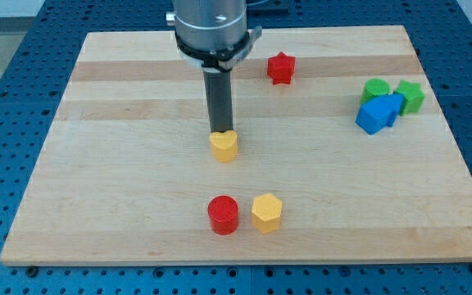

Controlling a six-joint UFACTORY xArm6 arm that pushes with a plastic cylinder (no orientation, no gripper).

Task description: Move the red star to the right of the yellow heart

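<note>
While my tip (219,133), a bare rod holding nothing, touches the yellow heart (224,146), it should circle above the red star (280,68), then push it downward.

No legible text, labels, brands, numbers or signs found anywhere; none on any surface near the rod.

My tip (220,133) behind yellow heart (224,147)

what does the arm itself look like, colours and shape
A silver-grey round housing with a darker ring beneath it, then a straight dark rod. My tip sits at the top edge of the yellow heart. No cables, markings or claw show.
</note>
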